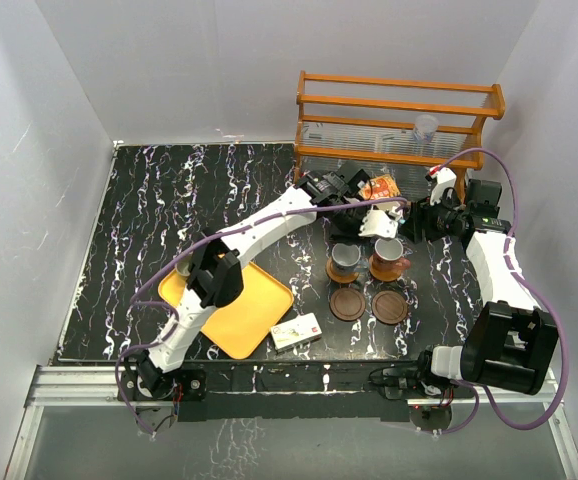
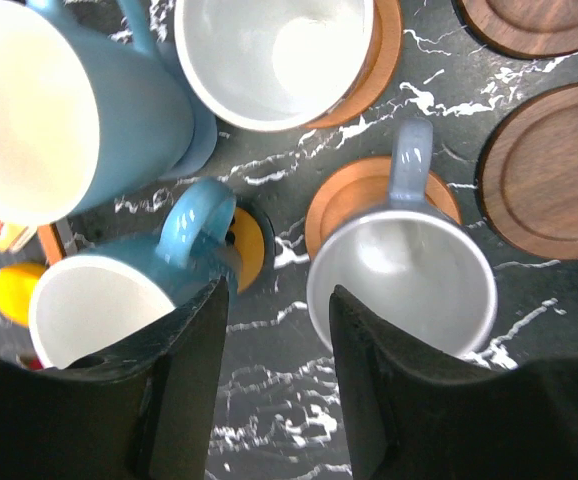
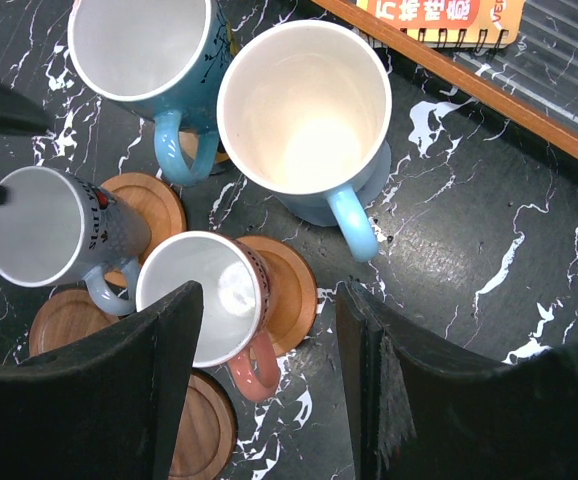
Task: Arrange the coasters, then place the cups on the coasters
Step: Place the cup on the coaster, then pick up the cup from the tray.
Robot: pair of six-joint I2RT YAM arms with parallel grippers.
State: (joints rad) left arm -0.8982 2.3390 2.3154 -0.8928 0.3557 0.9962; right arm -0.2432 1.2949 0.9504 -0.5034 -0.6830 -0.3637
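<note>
The left fingers (image 2: 184, 400) are seen spread, nothing between them, above the bench (image 2: 269, 440). A small light blue cup (image 2: 99, 310) is found just beside them at 9 o'clock, and a grey cup (image 2: 399, 290), set on an orange-brown coaster (image 2: 344, 195), at 3 o'clock. The right fingers (image 3: 119, 400) are likewise spread, nothing pinched, over an orange-brown cup (image 3: 204, 290) stood on its own coaster (image 3: 289, 285). In the top view a dark brown coaster (image 1: 347, 303) and a second dark brown coaster (image 1: 390, 306) are left bare at 6 o'clock of these cups, and a yellow tray (image 1: 259, 320) is seen at 8 o'clock
</note>
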